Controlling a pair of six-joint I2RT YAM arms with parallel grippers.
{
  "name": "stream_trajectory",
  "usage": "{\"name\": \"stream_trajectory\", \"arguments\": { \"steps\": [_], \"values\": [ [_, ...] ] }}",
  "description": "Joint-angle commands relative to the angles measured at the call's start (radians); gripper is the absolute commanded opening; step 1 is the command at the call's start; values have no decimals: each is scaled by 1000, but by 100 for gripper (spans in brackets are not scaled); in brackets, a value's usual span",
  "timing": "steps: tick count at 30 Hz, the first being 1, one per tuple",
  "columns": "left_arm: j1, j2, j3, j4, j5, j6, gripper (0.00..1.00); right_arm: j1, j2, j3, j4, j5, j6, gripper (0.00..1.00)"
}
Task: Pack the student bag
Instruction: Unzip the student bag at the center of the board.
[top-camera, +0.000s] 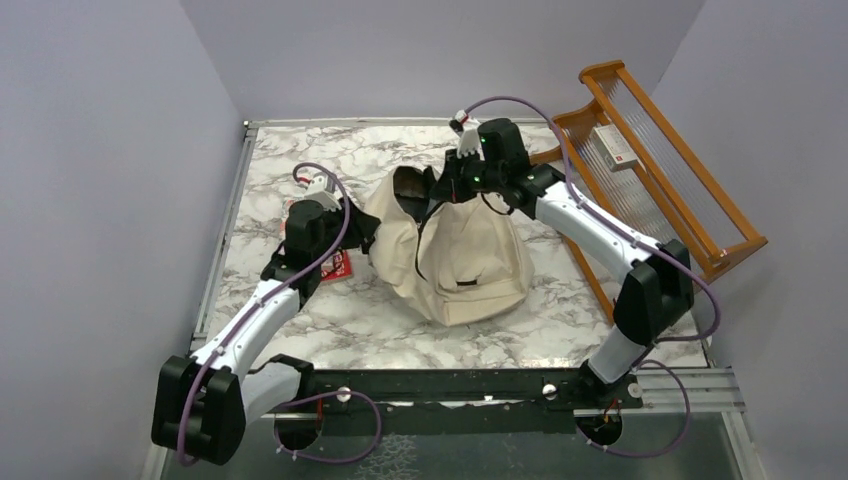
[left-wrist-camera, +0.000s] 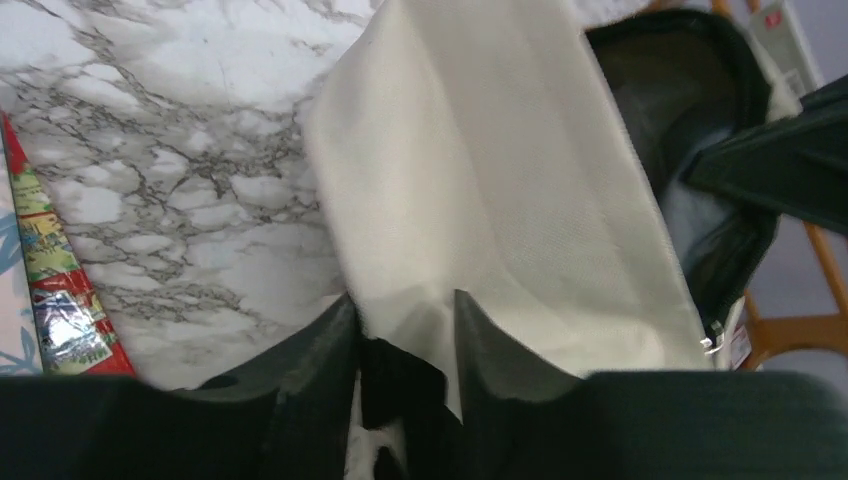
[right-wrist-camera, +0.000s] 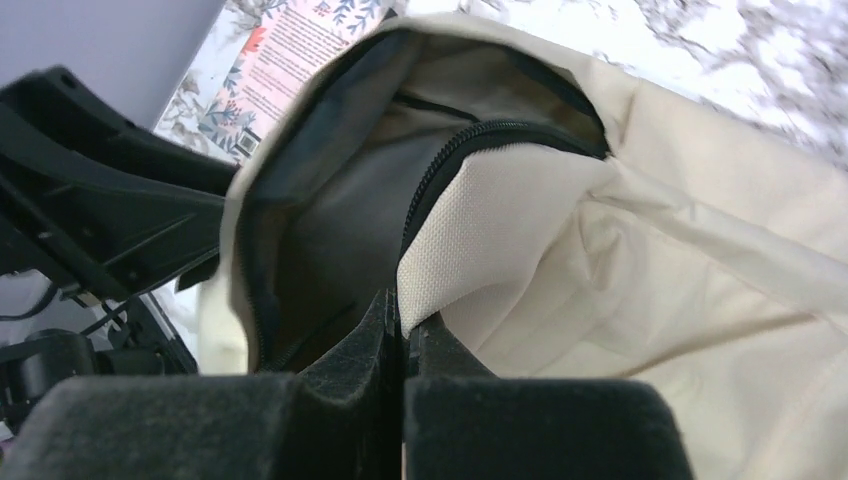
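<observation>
The student bag (top-camera: 465, 255), cream fabric with black zippers, lies in the middle of the marble table with its mouth open toward the far side. My left gripper (top-camera: 360, 228) is at the bag's left side. In the left wrist view (left-wrist-camera: 400, 305) its jaws are opening around a fold of cream fabric (left-wrist-camera: 480, 180) and a black strap. My right gripper (top-camera: 447, 192) is at the far rim of the opening. In the right wrist view (right-wrist-camera: 405, 305) it is shut on the zipper edge and holds the mouth open, showing the grey lining (right-wrist-camera: 320, 230).
A red-edged printed booklet (top-camera: 335, 265) lies on the table under the left arm and shows in the left wrist view (left-wrist-camera: 60, 300). A wooden rack (top-camera: 650, 170) with a white box (top-camera: 615, 145) stands at the right edge. Purple walls enclose the table.
</observation>
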Motion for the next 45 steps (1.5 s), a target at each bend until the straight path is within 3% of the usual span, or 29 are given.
{"name": "stream_trajectory", "arguments": {
  "steps": [1, 3, 5, 10, 13, 18, 24, 36, 45],
  "values": [
    [58, 3, 118, -41, 46, 32, 56, -8, 88, 121, 92, -144, -103, 1],
    [63, -17, 153, -119, 10, 45, 73, -8, 116, 126, 92, -191, -122, 1],
    [64, -51, 180, -214, -49, 56, 84, -8, 135, 101, 114, -248, -118, 1],
    [64, -164, 188, -326, -126, 48, 89, 0, 163, -38, 263, -363, -7, 0],
    [64, -178, 186, -300, -37, 19, 80, 20, 186, -115, 368, -404, 54, 1],
    [62, -89, 220, -264, 150, 7, 52, 42, 207, -219, 504, -419, 134, 0],
    [40, 15, 254, -238, 202, 18, 29, 44, 187, -321, 606, -363, 198, 1],
    [-99, 209, 308, -270, 180, 37, 22, 44, 171, -376, 641, -303, 252, 1],
    [-150, 192, 222, -321, 110, 21, 23, 43, 159, -376, 636, -294, 255, 1]
  ]
}}
